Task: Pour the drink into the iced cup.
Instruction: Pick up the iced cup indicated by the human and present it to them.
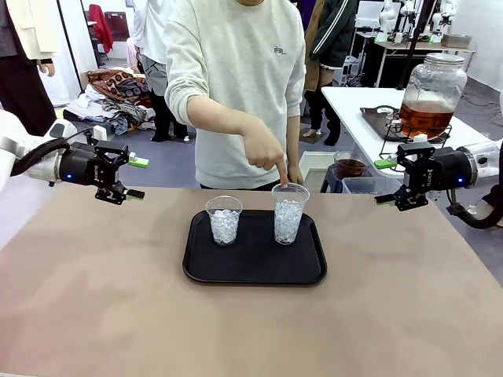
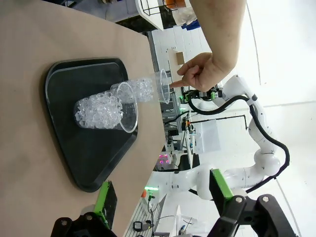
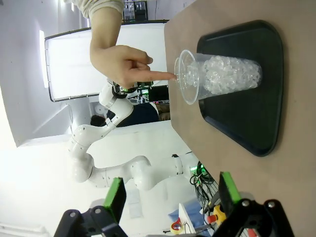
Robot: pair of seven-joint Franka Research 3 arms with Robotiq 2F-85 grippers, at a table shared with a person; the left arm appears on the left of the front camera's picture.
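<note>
Starting at the fingers: both pairs are spread wide with nothing between them. The left gripper [image 1: 135,178] hangs over the left edge of the table [image 1: 94,314] and the right gripper [image 1: 385,182] over the right edge, both aimed at the middle and well apart from everything, so nothing's been grabbed yet. Between them a black tray [image 1: 255,271] sits toward the table's far edge, with two clear plastic cups of ice on its far half: the left cup [image 1: 224,220] near the tray's far left corner and the right cup [image 1: 288,214] near its far right corner, ice piled higher. The person's hand [image 1: 266,149] comes over the far edge with the index finger touching the right cup's rim, which I read as "this one please". The drink [image 1: 424,118] isn't on this table at all. It's the amber stuff in the lower part of a big glass dispenser jar [image 1: 434,78] with a metal lid, up on a wire stand on a white side table beyond the right gripper. So I'd call this the very start: target cup getting picked, no liquid in either cup as far as I can tell. Next move is probably the right arm's job since it's nearer the jar, and can't tell from here if there's a tap. If the cup goes to the jar, that needs the hand out of the way first, a gentle squeeze on thin plastic, and keeping it upright so the ice stays in.
</note>
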